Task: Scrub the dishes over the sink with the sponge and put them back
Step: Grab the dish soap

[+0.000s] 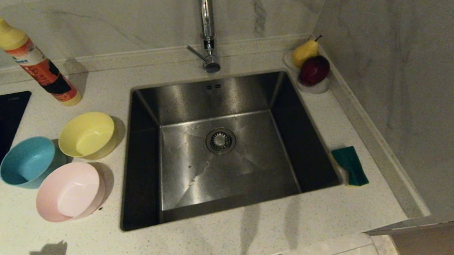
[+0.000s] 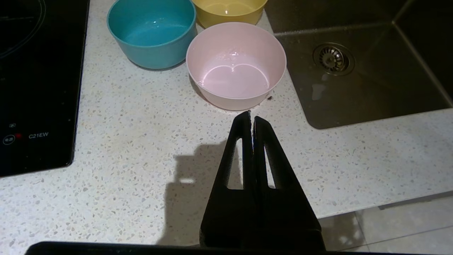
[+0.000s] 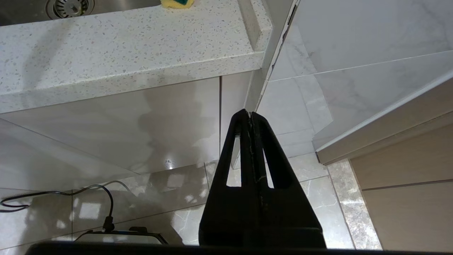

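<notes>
Head view: three bowls (image 1: 71, 161) cluster left of the sink (image 1: 217, 150); the sponge (image 1: 350, 165) lies by its right rim. The left gripper (image 2: 251, 117), pressed together, hovers over bare counter before the pink bowl (image 2: 236, 65); the right gripper (image 3: 249, 115), likewise closed, hangs beyond the counter edge (image 3: 141, 76).

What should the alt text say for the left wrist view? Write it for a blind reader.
The left gripper, jaws shut and empty, hangs over a speckled countertop just short of a pink bowl. A blue bowl and a yellow bowl stand behind it, with the steel sink on one side and a black cooktop on the other.
</notes>
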Robot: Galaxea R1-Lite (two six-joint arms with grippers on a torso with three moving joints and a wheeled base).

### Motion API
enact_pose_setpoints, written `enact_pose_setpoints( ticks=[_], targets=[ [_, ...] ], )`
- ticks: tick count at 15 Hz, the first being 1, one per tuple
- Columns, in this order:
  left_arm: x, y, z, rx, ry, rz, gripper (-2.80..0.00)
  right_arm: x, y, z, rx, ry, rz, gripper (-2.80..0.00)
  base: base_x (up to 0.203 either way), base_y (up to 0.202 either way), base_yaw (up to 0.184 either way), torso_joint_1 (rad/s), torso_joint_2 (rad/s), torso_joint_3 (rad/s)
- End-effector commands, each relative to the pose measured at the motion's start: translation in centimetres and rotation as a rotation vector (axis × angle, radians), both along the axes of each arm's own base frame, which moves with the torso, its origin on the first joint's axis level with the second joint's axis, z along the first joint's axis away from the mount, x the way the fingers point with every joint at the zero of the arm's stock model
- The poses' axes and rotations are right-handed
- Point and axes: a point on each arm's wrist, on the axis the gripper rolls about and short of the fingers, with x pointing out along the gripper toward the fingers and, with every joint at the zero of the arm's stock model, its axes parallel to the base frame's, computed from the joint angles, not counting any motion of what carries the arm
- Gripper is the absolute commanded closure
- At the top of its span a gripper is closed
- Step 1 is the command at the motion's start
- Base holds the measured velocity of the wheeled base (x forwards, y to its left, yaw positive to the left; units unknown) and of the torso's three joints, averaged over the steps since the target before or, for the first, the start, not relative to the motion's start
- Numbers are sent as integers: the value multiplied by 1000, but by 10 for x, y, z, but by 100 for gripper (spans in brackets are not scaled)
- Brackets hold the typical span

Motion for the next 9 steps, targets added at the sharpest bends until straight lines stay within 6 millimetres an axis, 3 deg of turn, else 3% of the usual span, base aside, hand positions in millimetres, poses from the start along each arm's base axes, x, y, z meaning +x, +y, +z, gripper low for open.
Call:
enact_pose_setpoints(
  ticks=[1,3,7,9],
  targets=[
    [3,0,-11,1,38,1,0,0,0,0,-1,-1,1,0,0,0,0,0,0,0],
    [0,0,-1,3,5,8,0,0,0,0,-1,0,1,0,0,0,0,0,0,0],
    [-18,0,46,4,-64,12,0,0,0,0,-1,-1,1,0,0,0,0,0,0,0],
    [-17,0,75,4,-44,22,0,0,0,0,-1,1,1,0,0,0,0,0,0,0]
  ],
)
